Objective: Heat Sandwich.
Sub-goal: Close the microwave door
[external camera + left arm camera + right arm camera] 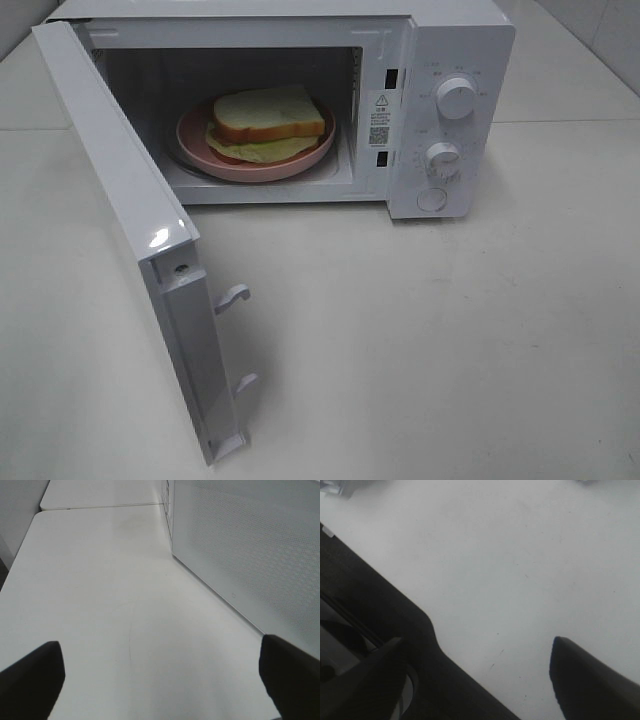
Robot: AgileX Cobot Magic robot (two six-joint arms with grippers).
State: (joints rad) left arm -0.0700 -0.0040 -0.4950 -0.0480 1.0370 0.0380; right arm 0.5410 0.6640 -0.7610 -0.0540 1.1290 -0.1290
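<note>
Nearest the robot, the left gripper (160,679) hung over the white table (110,595) with its two dark fingertips (31,676) spread wide and nothing between them, a dotted white panel (250,555) standing just beside it. The right gripper (482,677) was also spread apart and empty above bare tabletop. Farther out, the microwave door (130,230) stood swung fully open toward the left arm's side, its two latch hooks (232,296) jutting from the free edge. Behind it the white microwave (455,60) sat with its cavity exposed and two knobs (457,98) on the front panel. Deep inside, the sandwich (268,115) lay on a pink plate (255,165) in the cavity, well apart from both grippers.
</note>
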